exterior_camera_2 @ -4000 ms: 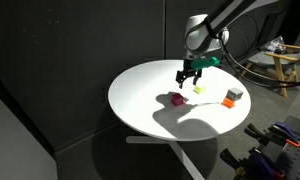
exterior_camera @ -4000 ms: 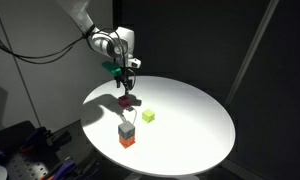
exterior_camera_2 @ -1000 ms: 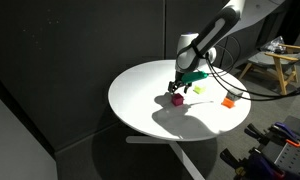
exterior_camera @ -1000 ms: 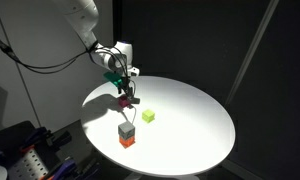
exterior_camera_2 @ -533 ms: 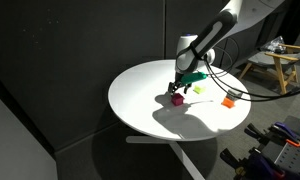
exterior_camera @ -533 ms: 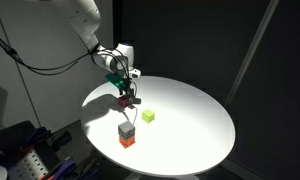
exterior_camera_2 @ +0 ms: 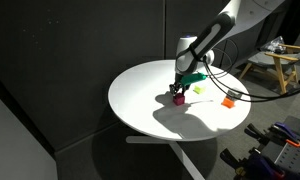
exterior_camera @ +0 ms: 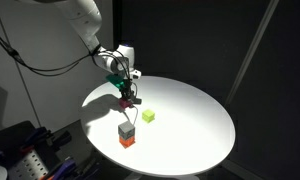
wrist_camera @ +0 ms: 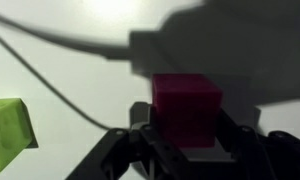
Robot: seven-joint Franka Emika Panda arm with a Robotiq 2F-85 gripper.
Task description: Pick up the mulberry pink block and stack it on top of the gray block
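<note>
Where the hand (wrist_camera: 187, 128) straddles the mulberry pink block (wrist_camera: 187, 100), I cannot tell if it grips.

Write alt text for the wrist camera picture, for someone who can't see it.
A mulberry pink block sits on a white table, closely flanked by the two fingers of the robot's hand; whether they touch it is unclear. A yellow-green block lies at the left edge.

Round white table (exterior_camera: 195, 135), yellow-green cube (exterior_camera: 148, 116) near its middle, orange-red cube (exterior_camera: 126, 142) near the rim, black backdrop (exterior_camera: 190, 40).
</note>
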